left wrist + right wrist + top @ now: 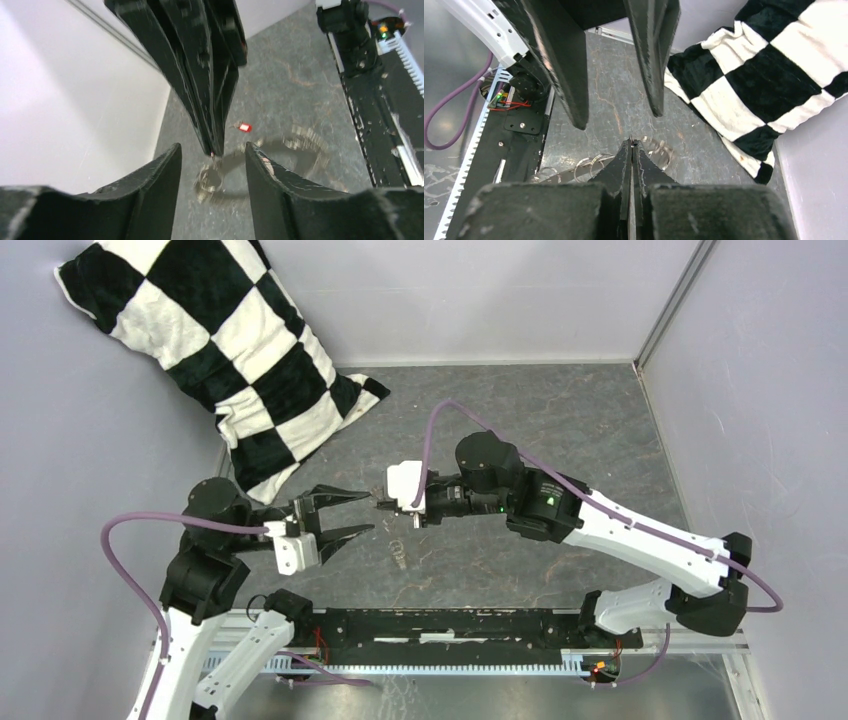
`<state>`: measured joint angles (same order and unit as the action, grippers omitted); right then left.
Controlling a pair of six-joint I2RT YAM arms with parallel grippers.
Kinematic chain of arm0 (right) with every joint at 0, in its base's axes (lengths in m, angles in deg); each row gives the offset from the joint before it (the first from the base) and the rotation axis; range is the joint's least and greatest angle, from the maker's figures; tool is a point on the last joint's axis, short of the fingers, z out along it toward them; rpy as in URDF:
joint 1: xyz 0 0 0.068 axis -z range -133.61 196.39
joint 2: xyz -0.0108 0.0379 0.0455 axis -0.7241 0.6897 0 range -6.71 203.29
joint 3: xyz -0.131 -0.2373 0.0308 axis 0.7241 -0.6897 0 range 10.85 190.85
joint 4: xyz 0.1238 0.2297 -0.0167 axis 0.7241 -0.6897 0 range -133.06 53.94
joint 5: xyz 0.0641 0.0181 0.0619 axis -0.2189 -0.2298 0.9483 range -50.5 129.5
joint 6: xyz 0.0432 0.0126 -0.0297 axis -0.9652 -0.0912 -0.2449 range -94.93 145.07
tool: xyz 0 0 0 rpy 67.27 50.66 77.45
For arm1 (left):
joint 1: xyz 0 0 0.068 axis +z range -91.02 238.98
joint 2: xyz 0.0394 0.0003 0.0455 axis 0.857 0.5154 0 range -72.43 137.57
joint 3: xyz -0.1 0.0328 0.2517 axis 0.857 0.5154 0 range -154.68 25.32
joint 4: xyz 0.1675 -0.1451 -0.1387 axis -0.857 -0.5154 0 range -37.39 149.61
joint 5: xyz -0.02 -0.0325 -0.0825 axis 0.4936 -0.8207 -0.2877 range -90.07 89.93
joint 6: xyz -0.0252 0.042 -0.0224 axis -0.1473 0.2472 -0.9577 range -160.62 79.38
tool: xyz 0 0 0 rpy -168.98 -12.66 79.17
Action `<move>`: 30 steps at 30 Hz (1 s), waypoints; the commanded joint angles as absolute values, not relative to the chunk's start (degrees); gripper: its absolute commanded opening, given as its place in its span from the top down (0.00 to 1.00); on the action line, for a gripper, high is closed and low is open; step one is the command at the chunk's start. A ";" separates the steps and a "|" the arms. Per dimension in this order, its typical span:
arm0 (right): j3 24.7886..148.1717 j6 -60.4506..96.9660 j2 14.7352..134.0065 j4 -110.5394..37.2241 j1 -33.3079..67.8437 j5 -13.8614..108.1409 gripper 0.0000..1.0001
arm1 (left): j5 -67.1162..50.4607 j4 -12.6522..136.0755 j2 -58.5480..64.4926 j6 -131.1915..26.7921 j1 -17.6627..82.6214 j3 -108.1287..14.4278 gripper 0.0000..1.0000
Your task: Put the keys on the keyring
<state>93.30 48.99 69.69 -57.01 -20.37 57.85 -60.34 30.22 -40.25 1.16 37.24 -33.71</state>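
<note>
Key (244,127) — tiny, bright red head, thin silvery part poking left, blurred. Keyring (305,141) — silvery ring fringed with small keys, hanging from the right gripper's tip, apart.

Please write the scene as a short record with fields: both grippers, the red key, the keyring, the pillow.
left gripper: open, fingers spread, facing the right gripper
right gripper: fingers pressed shut; the keyring is pinched
red key: small, on the table beneath the right arm, in neither gripper
keyring: blurred, hanging from the right gripper's tip, apart from the red key
small rings: part of the keyring, hanging from the right gripper's tip
pillow: black and white checks, far left corner, leaning on the wall
</note>
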 commanded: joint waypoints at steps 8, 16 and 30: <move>94.05 48.95 65.71 -53.64 -19.94 69.69 0.99 | -57.31 15.11 -36.73 21.38 37.09 -36.37 0.01; 95.48 45.69 67.07 -51.21 -18.20 81.25 0.99 | -64.10 17.39 -32.86 18.55 36.99 -39.22 0.08; 101.26 41.30 72.96 -48.54 -17.40 91.01 0.99 | -70.89 19.02 -28.22 7.97 33.14 -41.46 0.58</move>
